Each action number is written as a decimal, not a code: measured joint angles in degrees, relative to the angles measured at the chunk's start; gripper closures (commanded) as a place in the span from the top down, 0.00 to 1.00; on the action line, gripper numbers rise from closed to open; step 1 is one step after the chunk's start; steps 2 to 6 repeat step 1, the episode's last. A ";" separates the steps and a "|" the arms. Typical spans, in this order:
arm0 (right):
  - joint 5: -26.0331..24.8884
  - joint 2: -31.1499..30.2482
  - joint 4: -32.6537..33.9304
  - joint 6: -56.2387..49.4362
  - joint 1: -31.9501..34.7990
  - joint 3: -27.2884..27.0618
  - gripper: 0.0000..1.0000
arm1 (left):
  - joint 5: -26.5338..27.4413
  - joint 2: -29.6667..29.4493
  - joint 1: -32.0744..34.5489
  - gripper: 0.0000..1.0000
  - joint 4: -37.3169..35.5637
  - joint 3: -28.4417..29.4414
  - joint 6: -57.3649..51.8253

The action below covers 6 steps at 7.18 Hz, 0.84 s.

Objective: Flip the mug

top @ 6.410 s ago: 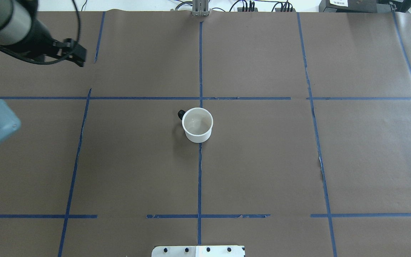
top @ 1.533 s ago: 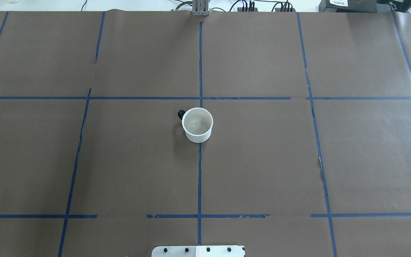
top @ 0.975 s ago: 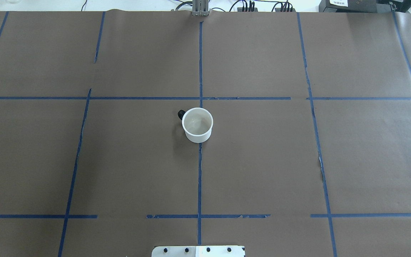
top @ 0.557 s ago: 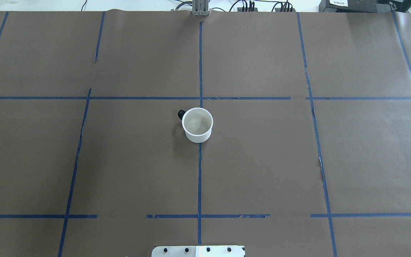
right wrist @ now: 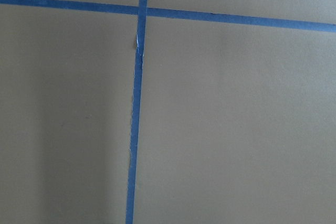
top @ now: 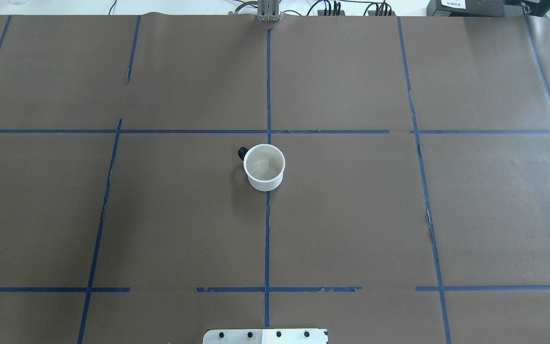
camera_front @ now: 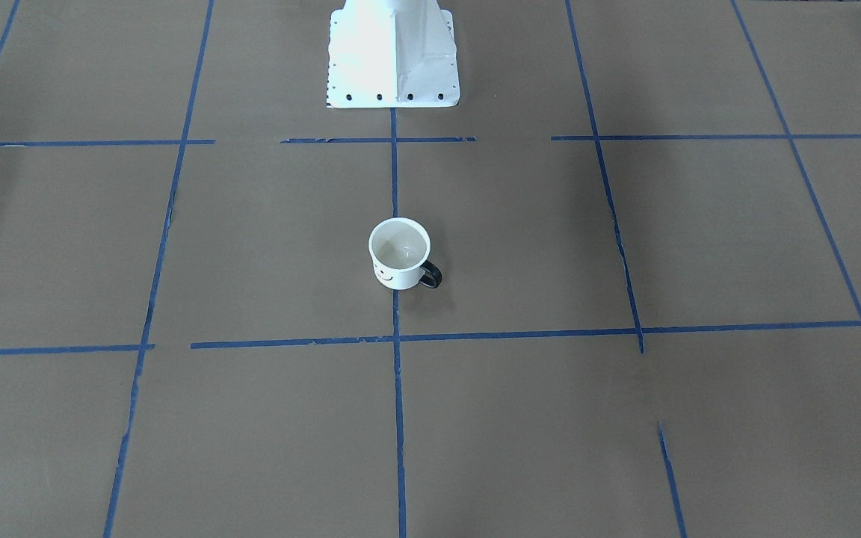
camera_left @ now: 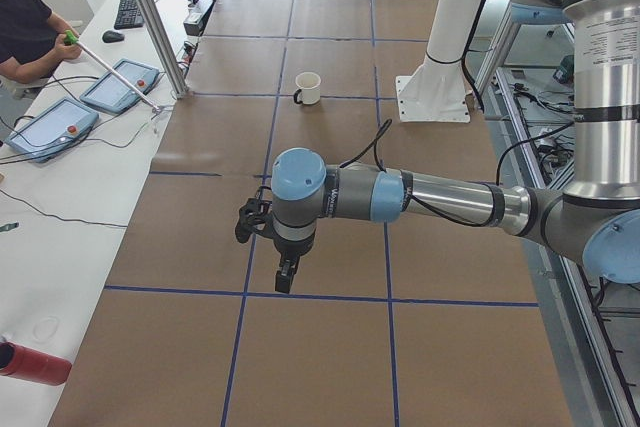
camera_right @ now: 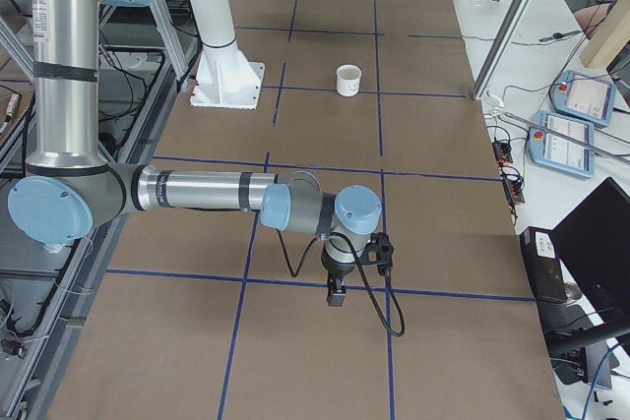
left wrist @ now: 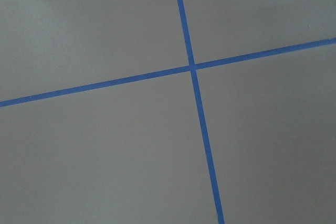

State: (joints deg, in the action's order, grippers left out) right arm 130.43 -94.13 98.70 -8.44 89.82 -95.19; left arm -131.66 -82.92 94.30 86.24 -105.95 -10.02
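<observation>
White mug (top: 265, 168) upright, mouth up, on the brown tabletop (top: 351, 220) astride the middle blue tape line (top: 267, 239), black handle (top: 242, 153) toward the robot's left, with left fingers (camera_left: 285, 273) and right fingers (camera_right: 336, 294) well apart from it, open or closed impossible to tell.

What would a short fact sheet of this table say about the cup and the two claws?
Object: white mug, smiley face on its side
Pose: upright, opening up, empty
Handle: black, toward robot's left
Surface: brown-papered table, blue tape grid
Left claw: far from mug; open or shut unclear
Right claw: likewise
</observation>
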 measured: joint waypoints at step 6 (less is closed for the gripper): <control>0.00 0.00 0.00 0.00 0.00 0.00 1.00 | 0.00 0.04 0.04 1.00 -0.08 -0.08 0.02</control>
